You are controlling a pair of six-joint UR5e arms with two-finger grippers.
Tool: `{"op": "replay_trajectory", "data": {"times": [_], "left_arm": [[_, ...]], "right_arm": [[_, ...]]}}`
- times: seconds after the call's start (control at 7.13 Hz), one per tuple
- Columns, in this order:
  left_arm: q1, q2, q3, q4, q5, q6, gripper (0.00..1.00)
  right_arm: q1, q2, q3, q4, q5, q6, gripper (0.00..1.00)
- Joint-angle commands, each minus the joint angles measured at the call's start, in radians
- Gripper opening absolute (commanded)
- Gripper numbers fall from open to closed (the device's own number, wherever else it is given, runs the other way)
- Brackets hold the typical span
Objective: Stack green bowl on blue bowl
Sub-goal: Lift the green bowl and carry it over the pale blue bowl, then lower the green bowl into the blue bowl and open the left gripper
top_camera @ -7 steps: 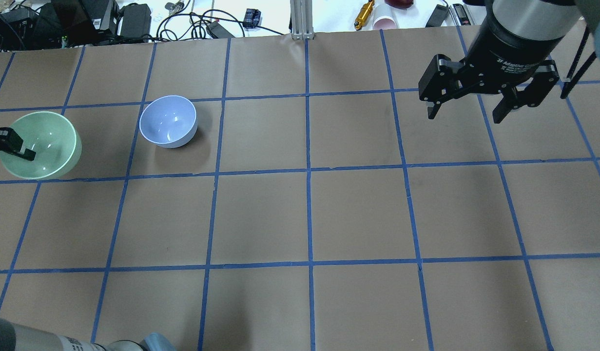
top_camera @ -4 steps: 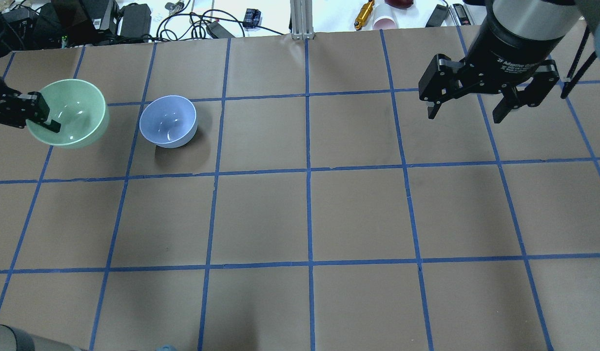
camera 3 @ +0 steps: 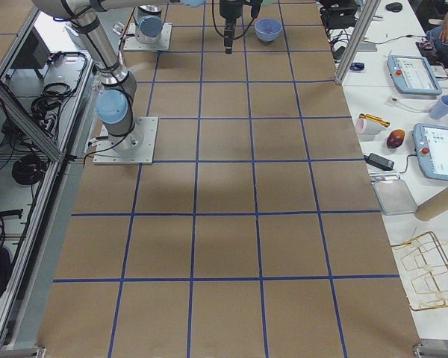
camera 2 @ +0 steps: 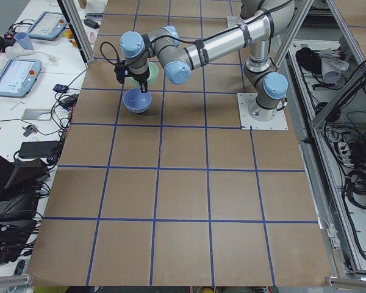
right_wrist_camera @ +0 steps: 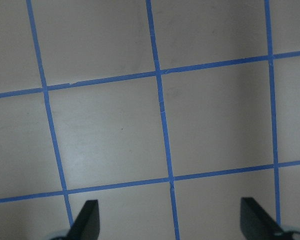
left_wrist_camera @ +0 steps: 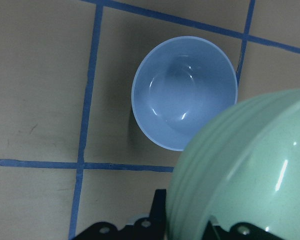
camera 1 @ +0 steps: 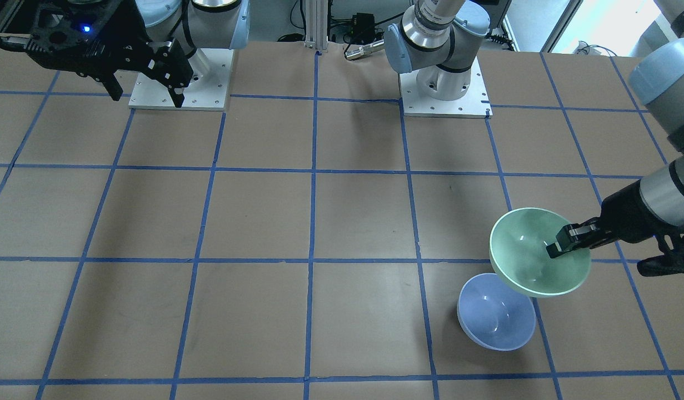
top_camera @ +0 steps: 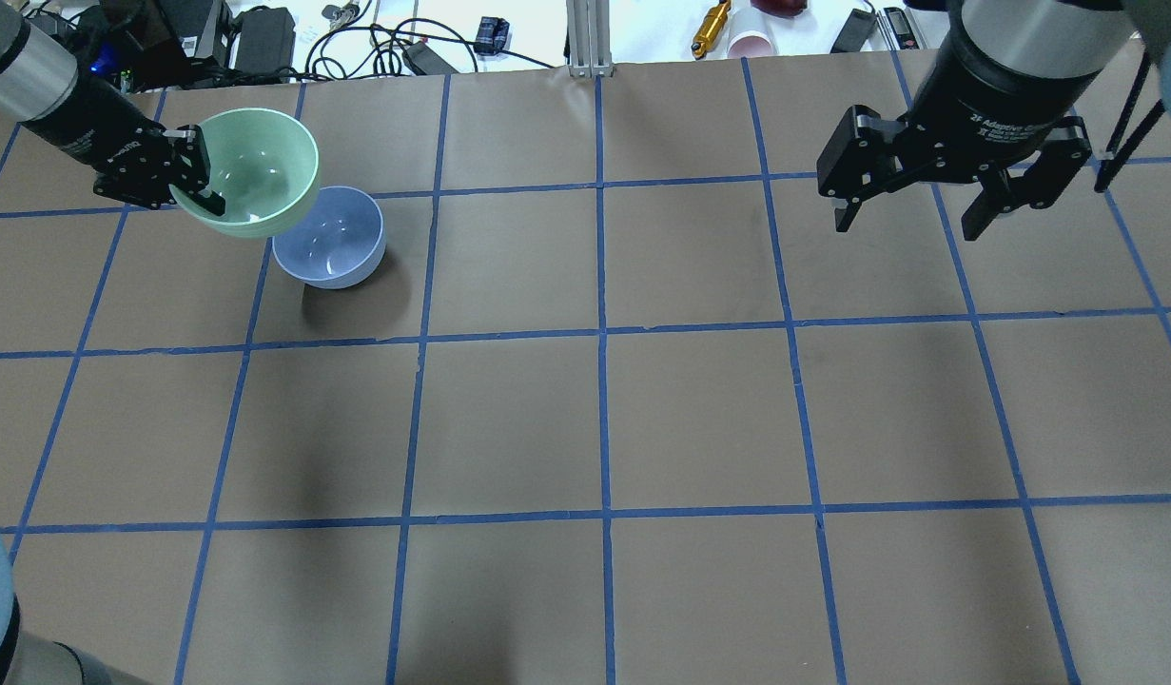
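My left gripper (top_camera: 197, 188) is shut on the rim of the pale mint-green bowl (top_camera: 257, 166) and holds it in the air, upright, just left of and beyond the blue bowl (top_camera: 330, 238). The green bowl overlaps the blue bowl's far-left rim in the overhead view. In the front-facing view the green bowl (camera 1: 528, 250) hangs above and right of the blue bowl (camera 1: 494, 312), with my left gripper (camera 1: 564, 244) on its rim. The left wrist view shows the green bowl (left_wrist_camera: 250, 175) close up and the blue bowl (left_wrist_camera: 185, 92) on the table below. My right gripper (top_camera: 918, 214) is open and empty at the far right.
The table is brown paper with a blue tape grid (top_camera: 599, 333). Cables, power supplies and small tools (top_camera: 262, 38) lie beyond the far edge. An aluminium post (top_camera: 590, 33) stands at the far middle. The arm bases (camera 1: 442, 83) sit at the robot's side.
My left gripper has carried the green bowl up, away from the robot and to the right, from the left table edge to beside the blue bowl. The right arm has not moved.
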Motion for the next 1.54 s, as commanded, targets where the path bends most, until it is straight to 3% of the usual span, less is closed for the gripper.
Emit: {"op": "replay_trajectory", "data": {"times": [0.0, 0.42, 1.4], "left_arm": [[-0.010, -0.059, 0.002, 0.044, 0.023, -0.020, 0.00], [-0.012, -0.123, 0.042, 0.070, 0.040, -0.035, 0.00], [-0.052, -0.185, 0.014, 0.138, 0.045, -0.046, 0.00]], "right_arm": [[0.000, 0.000, 0.001, 0.000, 0.000, 0.000, 1.00], [0.000, 0.000, 0.000, 0.000, 0.000, 0.000, 1.00], [0.000, 0.000, 0.001, 0.001, 0.000, 0.000, 1.00]]}}
